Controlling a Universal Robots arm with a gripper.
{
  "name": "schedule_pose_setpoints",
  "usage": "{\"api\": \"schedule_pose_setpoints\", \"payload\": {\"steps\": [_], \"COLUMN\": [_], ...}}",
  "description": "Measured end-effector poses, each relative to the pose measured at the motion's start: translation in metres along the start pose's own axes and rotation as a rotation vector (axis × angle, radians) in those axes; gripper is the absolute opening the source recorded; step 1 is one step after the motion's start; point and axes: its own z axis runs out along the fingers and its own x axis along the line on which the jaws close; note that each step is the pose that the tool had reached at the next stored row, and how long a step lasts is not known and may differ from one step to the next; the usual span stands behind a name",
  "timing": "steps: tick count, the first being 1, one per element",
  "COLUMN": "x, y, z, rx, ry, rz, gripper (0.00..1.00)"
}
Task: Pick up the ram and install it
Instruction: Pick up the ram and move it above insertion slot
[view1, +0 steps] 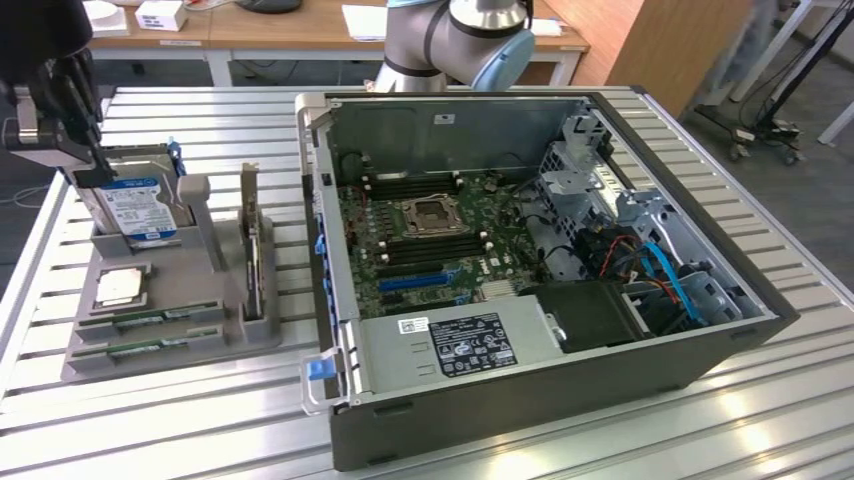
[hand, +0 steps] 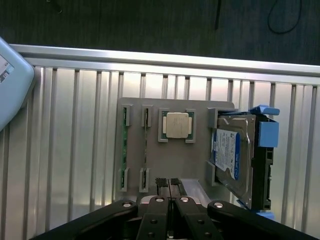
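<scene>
Jaws: shut, pads (hand: 161, 183) pressed together with nothing between them, hanging above the tray (hand: 197, 165) and touching nothing on it.
Ram: two sticks, one (hand: 124, 150) beside the other (hand: 145, 150), at the tray end farthest from the drive (hand: 232, 152), and well apart from the jaws.
Why the ram sits so: each stick stands on its long edge, caught only at its two ends by small brackets. I take that as leaving the top edge free for a pinch from above.
Drive: one, upright in its cradle at the tray's opposite end, blue label showing. I read the upright pose as the same idea, a top edge on offer.
CPU (hand: 177, 125): one, lying flat in a frame mid-tray, between ram and drive.
Card (view1: 250, 240): one, standing upright along the tray side nearest the case (view1: 561, 390).
Case: one, just beside the tray, lying on its side with the panel off. The board (view1: 427, 230) faces up, which I judge is to allow a straight-down reach to the memory slots.
Slots: dark rows flank the socket; I cannot count them surely.
Tabletop (view1: 160, 430): one ribbed metal surface, carrying tray and case.
</scene>
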Motion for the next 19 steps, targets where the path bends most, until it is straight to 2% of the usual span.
{"api": "schedule_pose_setpoints", "payload": {"steps": [13,14,15,17,19], "x": [0.0000,0.0000,0.0000,0.0000,0.0000], "y": [0.0001,0.0001,0.0001,0.0001,0.0001], "z": [0.0000,0.0000,0.0000,0.0000,0.0000], "rx": [-0.0001,-0.0001,-0.0001,-0.0001,-0.0001], "ry": [0.0000,0.0000,0.0000,0.0000,0.0000], "rz": [0.000,0.000,0.000,0.000,0.000], "gripper": [0.11,0.16,0.16,0.29,0.29]}}
